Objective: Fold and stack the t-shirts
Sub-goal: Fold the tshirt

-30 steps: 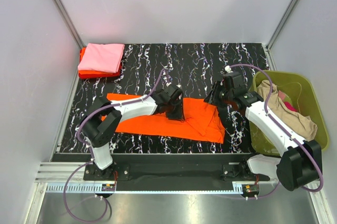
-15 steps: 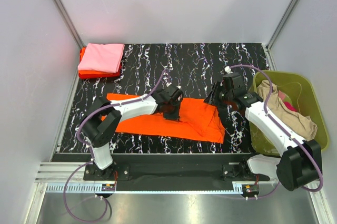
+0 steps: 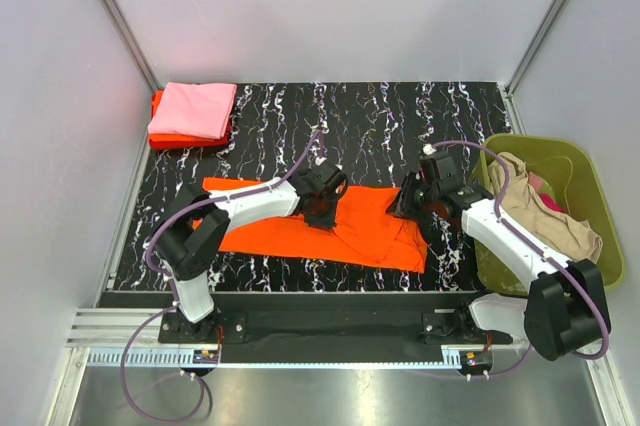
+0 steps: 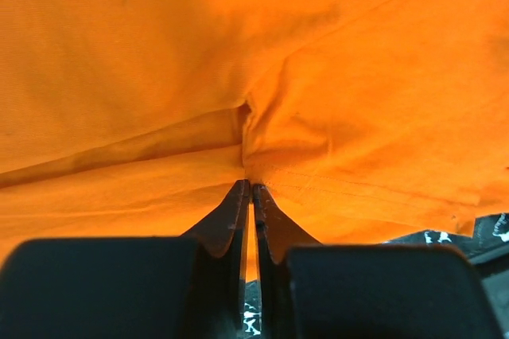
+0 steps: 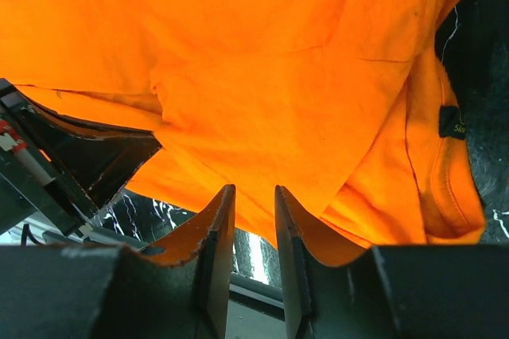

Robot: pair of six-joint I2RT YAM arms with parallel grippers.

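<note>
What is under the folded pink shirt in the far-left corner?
A folded red-orange shirt lies under the pink shirt, only its left and near edges showing. Anything beneath or between them is covered.

One bright orange t-shirt (image 3: pixel 300 231) on the table (image 3: pixel 400 126), two folded shirts (image 3: pixel 190 111) stacked at its far-left corner, one olive basket (image 3: pixel 590 191) right of the table, two robot arms (image 3: pixel 240 211).
</note>
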